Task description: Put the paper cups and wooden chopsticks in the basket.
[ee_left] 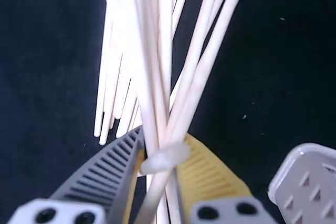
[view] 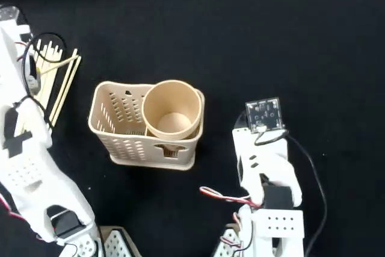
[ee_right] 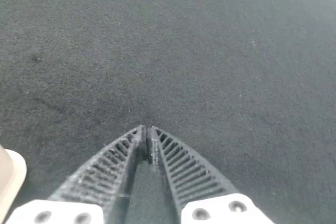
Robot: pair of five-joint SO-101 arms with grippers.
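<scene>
Black cloth covers the desk (view: 289, 52). Near its middle a cream perforated plastic basket (view: 120, 130) stands upright. A tan paper cup (view: 172, 112) sits mouth-up inside it, at the end nearer the white right arm (view: 264, 173). I cannot tell whether more cups are nested in it.

A bundle of pale wooden chopsticks (view: 63, 82) lies on the cloth by the white left arm (view: 27, 148), apart from the basket and partly hidden under that arm. The left wrist view shows the left hand (ee_left: 160, 142) clamped on the bundle. Its grey finger (ee_left: 113, 163) and yellow finger (ee_left: 207, 174) press the sticks from either side. Beyond the fingertips the sticks fan out over the cloth.

The right hand (ee_right: 146, 132) has its fingers closed together, holding nothing, above bare cloth beside the basket.
</scene>
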